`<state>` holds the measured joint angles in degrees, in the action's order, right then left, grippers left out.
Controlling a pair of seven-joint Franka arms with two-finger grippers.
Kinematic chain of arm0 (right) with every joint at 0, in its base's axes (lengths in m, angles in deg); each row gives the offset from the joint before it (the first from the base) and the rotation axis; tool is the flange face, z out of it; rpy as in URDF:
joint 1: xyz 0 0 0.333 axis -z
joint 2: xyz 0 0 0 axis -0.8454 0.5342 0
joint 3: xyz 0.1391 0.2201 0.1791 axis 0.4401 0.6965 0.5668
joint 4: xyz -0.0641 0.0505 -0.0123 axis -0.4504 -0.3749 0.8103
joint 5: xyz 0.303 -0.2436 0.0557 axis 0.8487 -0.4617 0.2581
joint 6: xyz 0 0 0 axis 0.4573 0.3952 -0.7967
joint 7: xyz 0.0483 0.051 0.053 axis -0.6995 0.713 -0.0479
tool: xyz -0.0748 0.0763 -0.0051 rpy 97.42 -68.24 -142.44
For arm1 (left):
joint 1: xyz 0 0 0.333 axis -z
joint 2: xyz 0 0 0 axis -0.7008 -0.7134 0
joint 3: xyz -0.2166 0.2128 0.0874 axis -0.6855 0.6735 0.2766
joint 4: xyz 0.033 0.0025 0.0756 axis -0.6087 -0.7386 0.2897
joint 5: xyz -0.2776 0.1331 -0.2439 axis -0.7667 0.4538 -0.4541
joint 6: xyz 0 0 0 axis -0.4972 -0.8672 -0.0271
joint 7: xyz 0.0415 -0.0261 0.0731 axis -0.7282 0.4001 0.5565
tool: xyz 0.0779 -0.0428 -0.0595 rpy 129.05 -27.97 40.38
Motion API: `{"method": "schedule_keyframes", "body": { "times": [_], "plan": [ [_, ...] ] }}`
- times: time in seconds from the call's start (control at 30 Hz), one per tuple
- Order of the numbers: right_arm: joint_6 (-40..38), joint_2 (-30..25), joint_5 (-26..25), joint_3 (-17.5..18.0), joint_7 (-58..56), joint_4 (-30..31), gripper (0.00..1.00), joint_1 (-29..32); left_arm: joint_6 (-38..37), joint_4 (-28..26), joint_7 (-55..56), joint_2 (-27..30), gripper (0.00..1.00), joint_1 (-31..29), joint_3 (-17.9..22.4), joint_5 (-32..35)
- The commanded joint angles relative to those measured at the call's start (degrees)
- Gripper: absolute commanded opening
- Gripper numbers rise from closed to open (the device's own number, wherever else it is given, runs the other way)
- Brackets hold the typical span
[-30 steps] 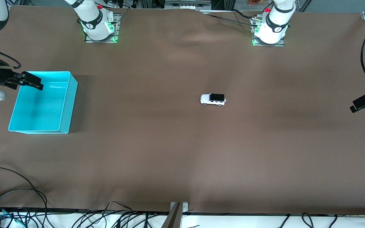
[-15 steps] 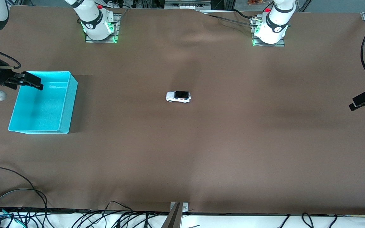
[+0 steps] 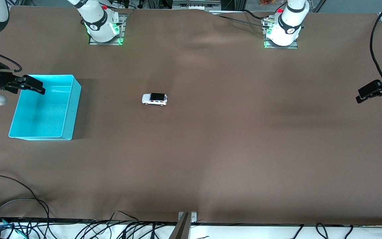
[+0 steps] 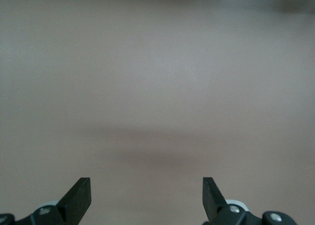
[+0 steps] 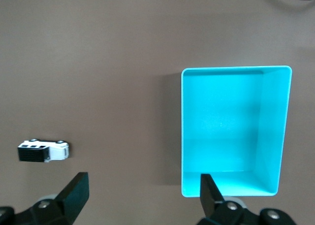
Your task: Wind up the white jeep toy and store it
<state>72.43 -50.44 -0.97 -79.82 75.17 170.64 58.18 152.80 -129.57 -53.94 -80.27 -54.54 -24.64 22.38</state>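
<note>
The white jeep toy (image 3: 154, 99), with a black roof, stands on its wheels on the brown table, between the table's middle and the turquoise bin (image 3: 41, 113). It also shows in the right wrist view (image 5: 43, 150), apart from the bin (image 5: 231, 131). My right gripper (image 3: 32, 85) is open and empty, up over the bin's rim at the right arm's end; its fingers (image 5: 74, 193) frame bare table and the bin's corner. My left gripper (image 3: 370, 90) is open and empty over the left arm's end of the table, and its wrist view (image 4: 146, 190) shows only bare table.
The bin is empty. Both arm bases (image 3: 103, 28) (image 3: 282, 31) stand along the table's edge farthest from the front camera. Loose cables (image 3: 12, 199) lie along the edge nearest that camera.
The jeep has rolled on its own across the table from near the middle toward the bin. The left gripper has shifted a little at its end. The right gripper has not moved.
</note>
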Motion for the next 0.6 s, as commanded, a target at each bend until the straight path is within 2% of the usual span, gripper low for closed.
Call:
{"method": "schedule_keyframes", "body": {
  "times": [0.0, 0.57],
  "plan": [
    [-0.36, 0.51, 1.18, -0.13, 0.12, -1.37, 1.0, 0.06, -1.07, -0.54, -1.72, 1.59, 1.0, 4.34, 4.72, -1.75],
    [-0.53, 0.51, 1.27, -0.13, 0.12, -1.37, 1.0, 0.06, -0.99, -0.45, -1.72, 0.97, 1.0, 4.43, 4.54, -1.75]
  ]
}}
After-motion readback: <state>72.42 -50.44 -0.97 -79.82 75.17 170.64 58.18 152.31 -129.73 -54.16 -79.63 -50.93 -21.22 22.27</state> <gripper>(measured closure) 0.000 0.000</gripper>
